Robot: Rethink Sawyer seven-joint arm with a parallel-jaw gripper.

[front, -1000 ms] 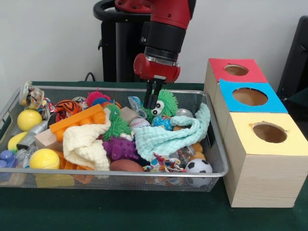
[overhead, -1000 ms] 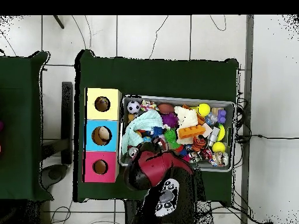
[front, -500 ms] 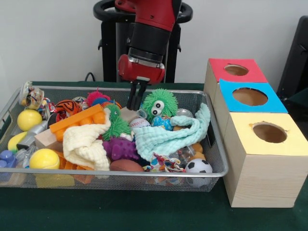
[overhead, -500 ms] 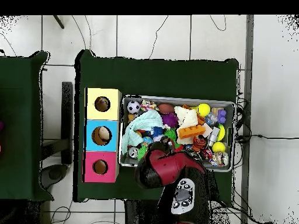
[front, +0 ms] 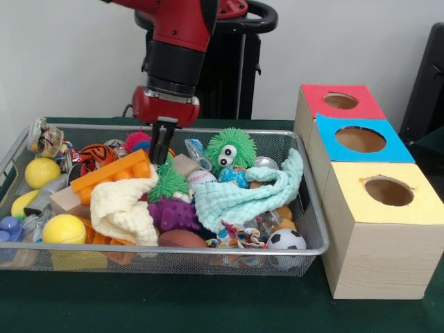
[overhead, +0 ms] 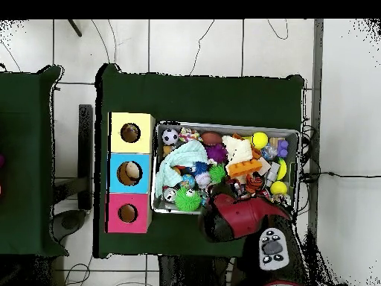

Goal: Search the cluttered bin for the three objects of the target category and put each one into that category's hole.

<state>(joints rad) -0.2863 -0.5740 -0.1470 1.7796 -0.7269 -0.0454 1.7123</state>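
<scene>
With the gripper narrow and empty at upper centre-left, descent may jam it against the orange brick or snag the yellow cloth.

Front view: bright, even, diffuse light from above; no hard shadows. Soft shadow under wire bin rim on green desk and beside wooden boxes. Small highlights on glossy red arm and yellow balls. Focus acceptable across frame, fine detail slightly soft. Overhead view: flat, dimmer light, white floor bright, bin contents small, hard to resolve.
</scene>
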